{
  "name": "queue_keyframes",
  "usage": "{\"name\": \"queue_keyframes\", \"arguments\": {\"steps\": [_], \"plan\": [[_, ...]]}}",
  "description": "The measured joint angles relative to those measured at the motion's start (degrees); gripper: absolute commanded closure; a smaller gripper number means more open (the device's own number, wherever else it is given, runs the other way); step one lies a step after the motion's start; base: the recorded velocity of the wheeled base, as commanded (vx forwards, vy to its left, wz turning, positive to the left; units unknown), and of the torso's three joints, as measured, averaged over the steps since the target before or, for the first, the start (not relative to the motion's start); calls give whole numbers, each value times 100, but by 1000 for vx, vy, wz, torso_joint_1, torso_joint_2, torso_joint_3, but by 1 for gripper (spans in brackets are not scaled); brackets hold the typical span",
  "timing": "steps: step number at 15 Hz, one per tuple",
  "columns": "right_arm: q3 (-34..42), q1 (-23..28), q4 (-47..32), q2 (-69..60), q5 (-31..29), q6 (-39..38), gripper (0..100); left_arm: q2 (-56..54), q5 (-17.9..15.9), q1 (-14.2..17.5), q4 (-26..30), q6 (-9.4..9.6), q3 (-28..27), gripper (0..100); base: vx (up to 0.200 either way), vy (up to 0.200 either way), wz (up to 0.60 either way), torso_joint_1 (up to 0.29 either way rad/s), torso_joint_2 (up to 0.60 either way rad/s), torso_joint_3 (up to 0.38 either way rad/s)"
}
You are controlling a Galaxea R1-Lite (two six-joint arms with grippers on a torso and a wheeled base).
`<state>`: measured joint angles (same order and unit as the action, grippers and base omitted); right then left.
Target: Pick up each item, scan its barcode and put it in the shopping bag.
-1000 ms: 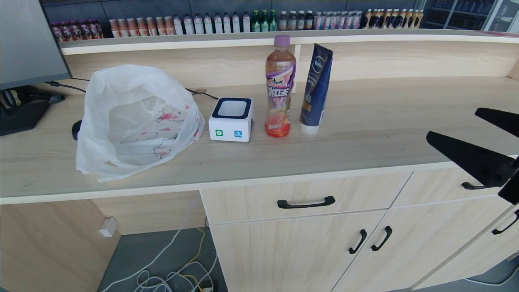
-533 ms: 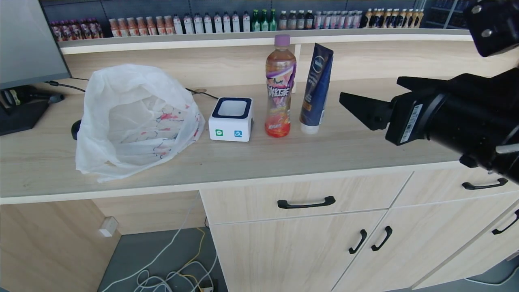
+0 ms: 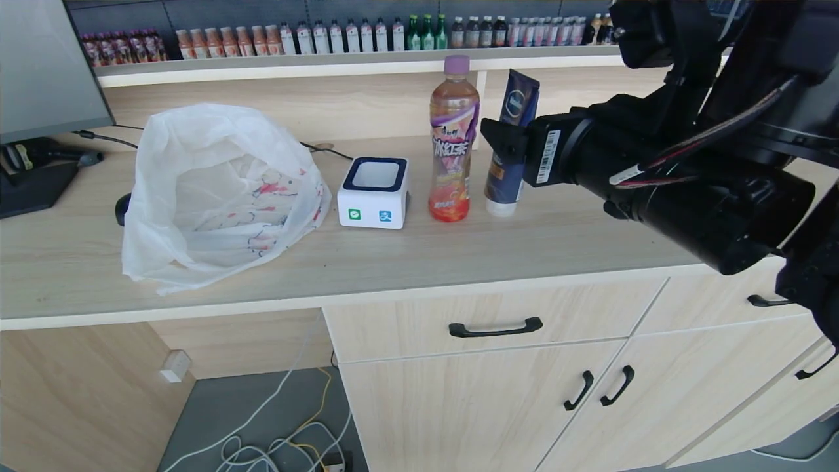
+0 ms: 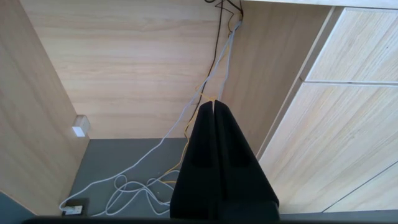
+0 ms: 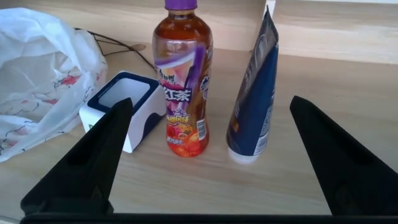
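Black left gripper (image 4: 214, 106) closed, right gripper (image 5: 211, 102) spread wide

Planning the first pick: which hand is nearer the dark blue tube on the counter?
Right. The open right hand faces the dark blue plastic tube closely over the wooden counter; the shut left hand hangs below counter level.

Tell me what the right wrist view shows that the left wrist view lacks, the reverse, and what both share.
Right wrist: the open right gripper facing the tea bottle, blue tube, scanner and shopping bag on the countertop. Left wrist: the shut left gripper over floor cables, beside cabinet doors. Shared: pale wood of the counter unit.
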<state>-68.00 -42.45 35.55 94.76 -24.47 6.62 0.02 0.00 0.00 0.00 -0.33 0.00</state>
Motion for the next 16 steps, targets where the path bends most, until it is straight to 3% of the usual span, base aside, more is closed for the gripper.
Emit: {"name": "queue_keyframes", "arguments": {"steps": [5, 12, 16], "plan": [[-344, -16, 37, 488, 93, -16, 0, 0, 0, 0, 0, 0, 0, 100, 0, 0, 0, 0, 0, 0], [-1665, -29, -5, 1420, 241, -5, 0, 0, 0, 0, 0, 0, 0, 100, 0, 0, 0, 0, 0, 0], [-1960, 0, 11, 1808, 216, -6, 0, 0, 0, 0, 0, 0, 0, 100, 0, 0, 0, 0, 0, 0]]}}
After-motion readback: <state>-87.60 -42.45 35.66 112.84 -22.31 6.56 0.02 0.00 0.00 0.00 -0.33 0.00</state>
